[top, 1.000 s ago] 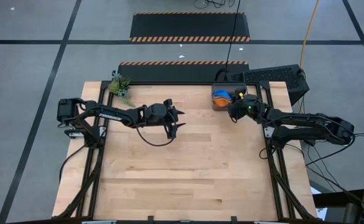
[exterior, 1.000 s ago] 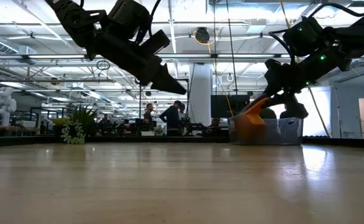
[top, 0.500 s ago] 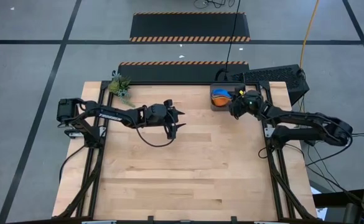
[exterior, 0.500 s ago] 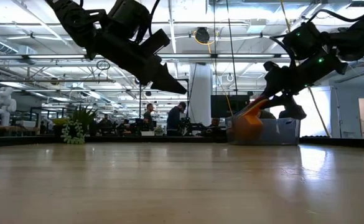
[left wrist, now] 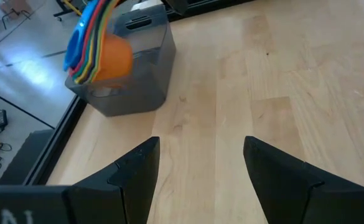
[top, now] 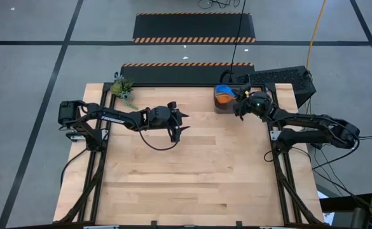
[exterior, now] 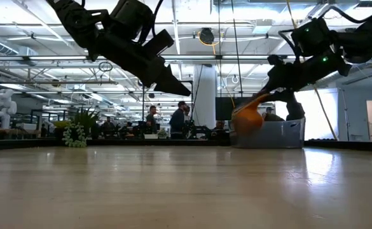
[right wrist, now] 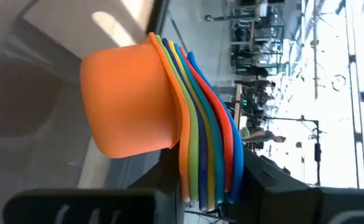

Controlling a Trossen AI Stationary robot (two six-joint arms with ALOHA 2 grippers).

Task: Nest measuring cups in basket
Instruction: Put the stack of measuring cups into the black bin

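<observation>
Left wrist view first, nearest things first: left end effector [left wrist: 197,168] hanging over bare pale wooden counter [left wrist: 281,81], its two dark angular fingers [left wrist: 138,171] spread apart and holding nothing. Farther along the planks, small dark grey plastic basket [left wrist: 135,74] with rounded corners and smooth translucent-looking walls, near the counter's far right corner. At its rim, nested stack of plastic measuring cups [left wrist: 98,46], tipped on its side, orange cup outermost, with yellow, green, blue and red rims fanned behind it. Seen close in the right wrist view, stack [right wrist: 163,118] glossy and smooth, orange bowl a blunt cylinder, thin flat handles layered like cards. Right end effector [top: 241,100] clamped on those handles, carrying the stack at the basket's [top: 224,103] edge, not yet lowered fully inside. Judged by this: nesting apparently finished, no loose cup visible anywhere on the counter; remaining, setting the stack down in the basket and letting go. Beyond, a small green plant [top: 122,88] at the far left corner and a black textured panel behind the basket.
</observation>
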